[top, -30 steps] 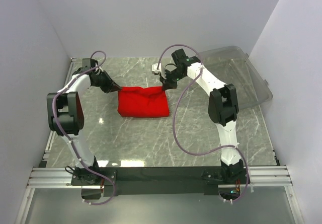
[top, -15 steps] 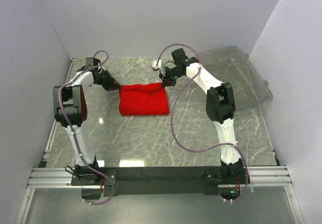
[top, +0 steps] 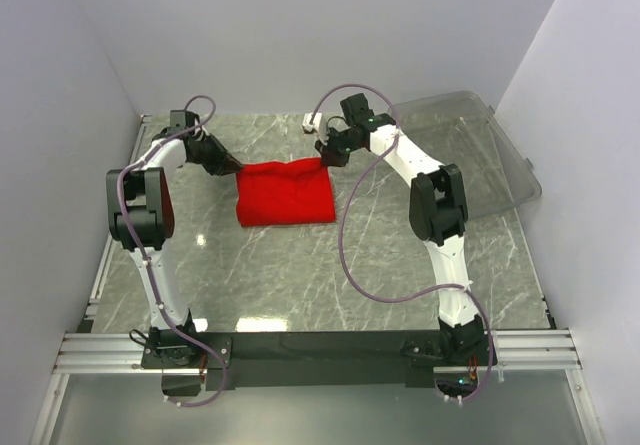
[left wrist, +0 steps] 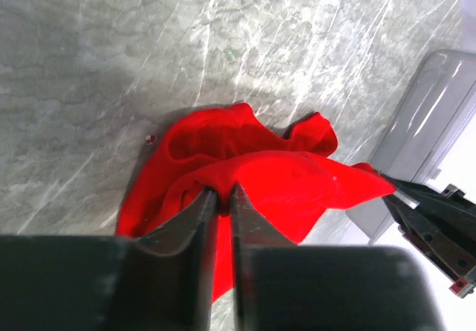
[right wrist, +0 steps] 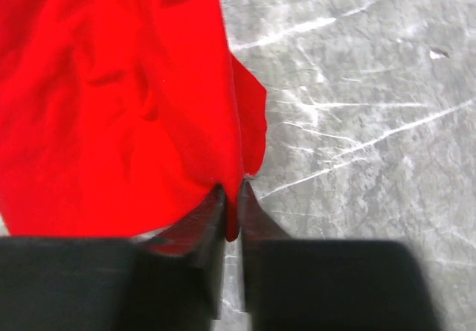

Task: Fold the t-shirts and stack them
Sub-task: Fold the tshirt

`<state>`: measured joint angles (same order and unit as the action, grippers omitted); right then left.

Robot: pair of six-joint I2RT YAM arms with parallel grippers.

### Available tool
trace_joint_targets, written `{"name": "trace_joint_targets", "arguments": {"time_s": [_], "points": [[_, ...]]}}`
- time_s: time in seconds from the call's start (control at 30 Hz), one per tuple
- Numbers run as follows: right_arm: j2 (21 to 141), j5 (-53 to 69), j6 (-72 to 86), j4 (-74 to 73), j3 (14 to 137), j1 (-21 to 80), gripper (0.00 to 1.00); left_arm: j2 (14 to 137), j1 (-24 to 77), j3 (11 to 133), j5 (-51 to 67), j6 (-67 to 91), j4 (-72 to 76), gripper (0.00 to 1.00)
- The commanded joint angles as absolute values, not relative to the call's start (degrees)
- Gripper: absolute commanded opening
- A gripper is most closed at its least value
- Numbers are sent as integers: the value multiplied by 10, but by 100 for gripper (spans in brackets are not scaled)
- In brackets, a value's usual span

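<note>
You have the grey marble table (top: 400,265) walled in on the left, far and right sides, with both arm bases along its near edge. The clear plastic bin (top: 490,155) sits at the far right corner, well apart from the cloth, and a strip of bare marble lies between them.

The red t-shirt (top: 285,195) lies folded in a rough rectangle on the far half of the table, left of centre. Its far edge runs nearly straight between your two grippers. Its near edge rests on the marble, and bare table stretches from there down to the bases. The left edge stands near the left arm's forearm; the right edge faces open marble.

Your left gripper (top: 232,170) is clenched on the shirt's far-left corner; in the left wrist view the fingers (left wrist: 204,219) stand close together with red cloth pinched in the slit. Your right gripper (top: 325,160) is clenched on the far-right corner, red cloth nipped between its tips (right wrist: 232,190), with grey marble to their right.
</note>
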<state>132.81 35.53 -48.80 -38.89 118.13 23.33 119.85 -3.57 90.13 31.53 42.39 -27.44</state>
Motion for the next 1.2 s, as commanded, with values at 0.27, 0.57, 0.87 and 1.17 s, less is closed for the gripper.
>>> {"name": "trace_joint_targets", "arguments": {"time_s": [0.27,0.57,0.87,1.17], "points": [[1300,272,-312,-266,1202,218,62,1083,-38,941,220,368,-237,57],[1232,531,-283,-378,1132,225,28,938,-25,721,381,348,-170,52],[1208,638,-219,-413,1006,264,7,893,53,551,432,416,-64,43],[1235,602,-150,-346,965,264,6,949,64,569,418,432,-25,42]]}}
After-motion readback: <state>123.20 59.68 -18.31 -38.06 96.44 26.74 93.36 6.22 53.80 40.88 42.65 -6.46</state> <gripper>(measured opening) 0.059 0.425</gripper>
